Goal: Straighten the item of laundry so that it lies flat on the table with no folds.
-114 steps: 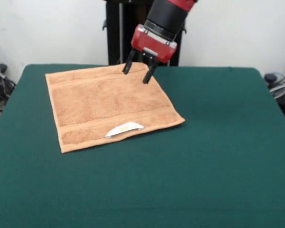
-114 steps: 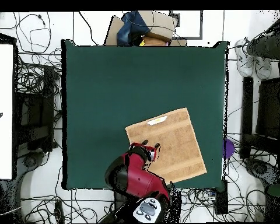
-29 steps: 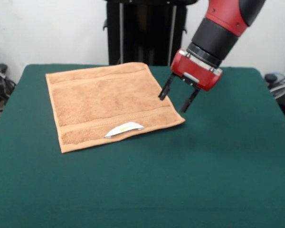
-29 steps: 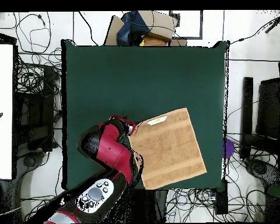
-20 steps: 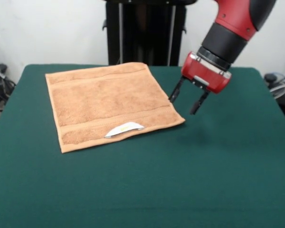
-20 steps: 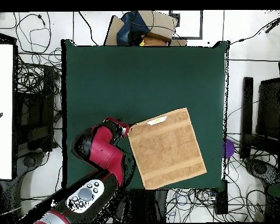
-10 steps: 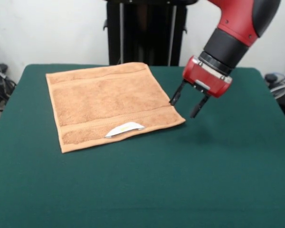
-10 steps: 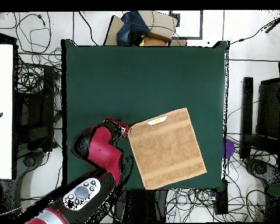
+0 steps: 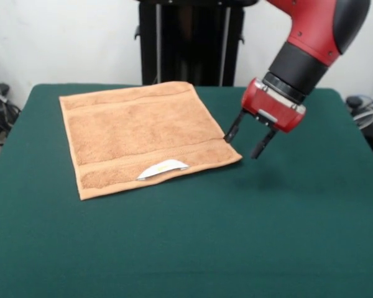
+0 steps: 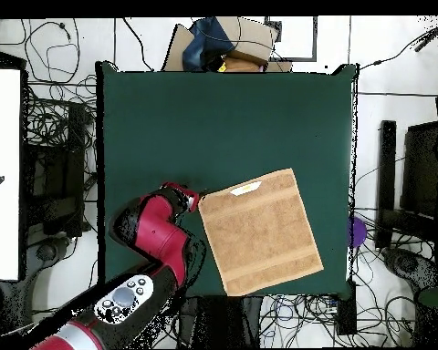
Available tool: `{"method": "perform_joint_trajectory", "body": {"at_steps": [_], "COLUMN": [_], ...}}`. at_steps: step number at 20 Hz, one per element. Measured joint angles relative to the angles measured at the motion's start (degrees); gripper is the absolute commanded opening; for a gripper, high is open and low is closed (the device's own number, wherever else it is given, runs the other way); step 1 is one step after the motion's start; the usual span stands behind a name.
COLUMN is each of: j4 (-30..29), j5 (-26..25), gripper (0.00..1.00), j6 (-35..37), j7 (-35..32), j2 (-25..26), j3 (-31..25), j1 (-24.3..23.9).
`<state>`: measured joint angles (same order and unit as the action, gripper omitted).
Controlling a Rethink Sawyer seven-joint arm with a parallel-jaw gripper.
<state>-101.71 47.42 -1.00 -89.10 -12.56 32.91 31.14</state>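
Observation:
The item of laundry [image 9: 138, 136] is a tan terry towel spread flat on the green table [image 9: 248, 236], with its white label [image 9: 163, 168] at the near edge. Seen from overhead, the towel [image 10: 257, 231] lies in the table's [image 10: 186, 118] lower right part. My gripper [image 9: 244, 143] hangs open just above the table, beside the towel's near right corner; one fingertip [image 9: 229, 136] is right at the towel's edge and the jaws hold nothing. From above the arm covers the gripper [image 10: 193, 201], which shows at the towel's left corner.
Cables and boxes lie on the floor around the table [image 10: 49, 182]. A cardboard box with a blue bundle [image 10: 224, 44] stands past the table's top edge. Dark equipment stands on the right [image 10: 401, 182].
Over the last second my gripper has dropped slightly and drifted a little right, staying open beside the towel's corner. Earlier it crossed from the towel's far edge. The towel has not moved.

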Motion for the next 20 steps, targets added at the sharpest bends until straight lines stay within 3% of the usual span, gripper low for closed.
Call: {"method": "perform_joint_trajectory", "body": {"at_steps": [20], "j4": [0.85], "j5": [1.06], "gripper": [1.00], "j6": [-0.01], "j7": [0.00], "j2": [4.01], "j3": [-0.01], "j1": [0.43]}}
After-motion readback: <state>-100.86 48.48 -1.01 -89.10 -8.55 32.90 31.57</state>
